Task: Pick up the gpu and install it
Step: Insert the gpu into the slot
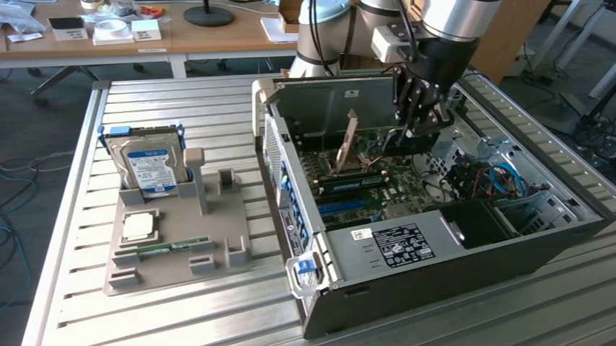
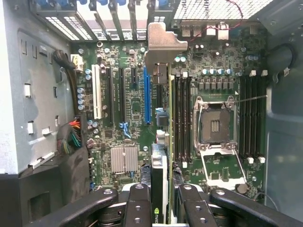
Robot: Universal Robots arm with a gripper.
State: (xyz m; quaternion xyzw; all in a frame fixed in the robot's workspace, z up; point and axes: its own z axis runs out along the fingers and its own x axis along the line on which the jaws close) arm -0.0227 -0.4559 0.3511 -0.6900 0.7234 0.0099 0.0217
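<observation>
gripper was clenched on gpu, held edge-on over board inside case. Insert step, imo. Needed card edge lined w/ blue slot, bracket to case rear.

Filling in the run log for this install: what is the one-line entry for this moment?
hand: shut on gpu | gpu: edge-on above motherboard inside computer case | seating: cannot tell
</observation>
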